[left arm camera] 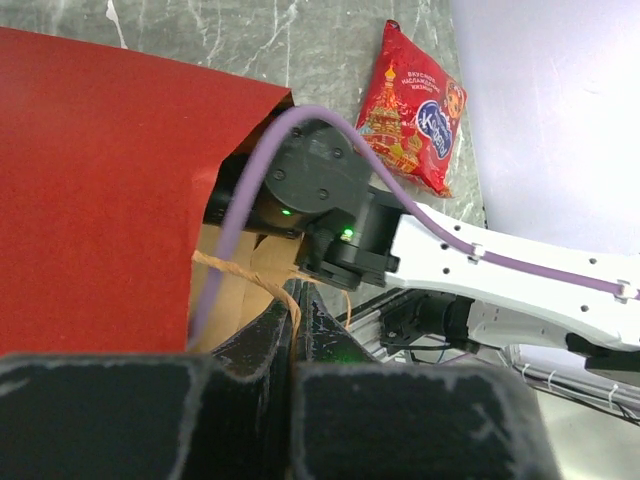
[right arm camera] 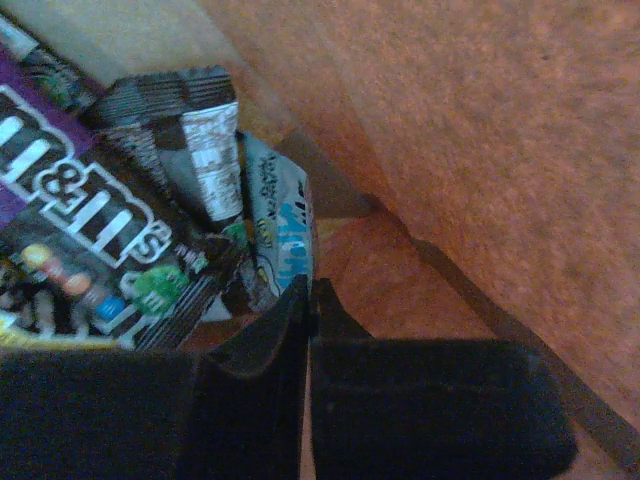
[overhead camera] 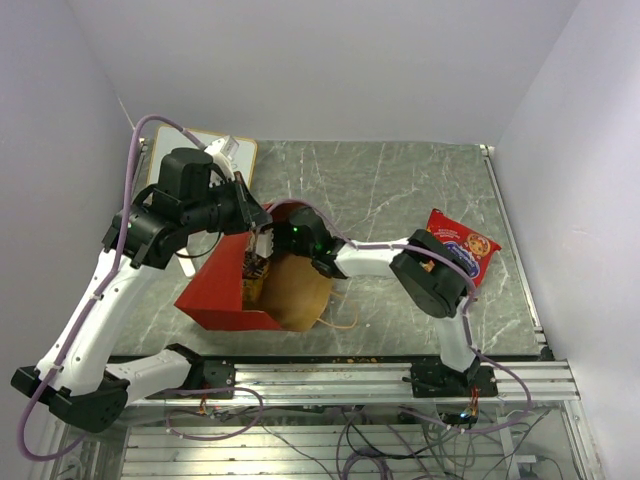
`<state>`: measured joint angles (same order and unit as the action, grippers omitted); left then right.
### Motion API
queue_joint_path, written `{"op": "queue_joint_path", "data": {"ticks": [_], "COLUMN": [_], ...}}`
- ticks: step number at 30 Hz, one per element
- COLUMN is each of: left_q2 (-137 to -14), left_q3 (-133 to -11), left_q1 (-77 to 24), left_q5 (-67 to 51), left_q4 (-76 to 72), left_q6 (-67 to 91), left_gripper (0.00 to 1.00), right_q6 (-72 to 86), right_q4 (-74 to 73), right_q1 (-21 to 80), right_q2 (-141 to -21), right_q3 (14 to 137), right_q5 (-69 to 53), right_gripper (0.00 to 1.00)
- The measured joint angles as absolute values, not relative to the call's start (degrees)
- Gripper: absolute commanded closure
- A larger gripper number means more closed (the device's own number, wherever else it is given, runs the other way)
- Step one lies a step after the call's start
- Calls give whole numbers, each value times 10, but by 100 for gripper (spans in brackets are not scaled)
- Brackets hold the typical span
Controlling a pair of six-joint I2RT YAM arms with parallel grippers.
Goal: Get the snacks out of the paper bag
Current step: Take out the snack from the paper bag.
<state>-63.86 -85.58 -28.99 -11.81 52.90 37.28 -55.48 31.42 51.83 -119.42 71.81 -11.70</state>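
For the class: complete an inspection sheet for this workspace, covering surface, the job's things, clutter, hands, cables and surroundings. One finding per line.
Surface: grey marbled table.
Job's things: red bag on its side, mouth facing right; red packet out on the table; M&M's pack, wrapper and striped packet inside the bag.
Clutter: white board at the far left corner.
Hands: left hand shut on the bag's handle; right hand shut inside the bag, tips at the wrapper, grip unclear.
Cables: purple cable along each arm; loose wires below the table front.
Surroundings: plain white walls.
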Motion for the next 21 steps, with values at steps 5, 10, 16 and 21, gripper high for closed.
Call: {"op": "queue_joint_path", "data": {"ticks": [5,10,16,21], "left_q2": [-639,-643,-646,-657], "left_q3": [-856,-856,-850,-848], "left_q1": [-290,-290,-290,-290], "left_q5": [-114,-111,-112,-112], "left_q4": [529,529,519,519], "left_q6": [376,375,379,375], "left_gripper": [93,93,93,93], "right_q6": [-541,-520,-498,-486], "right_q4": [288,281,207,96], "right_q1": [518,519,519,515], "right_q2": [-1107,-994,-864,-754], "right_q3": [653,576,519,519], "right_q5": [-135,-159,-178,-177], "right_gripper": [100,100,100,100]}}
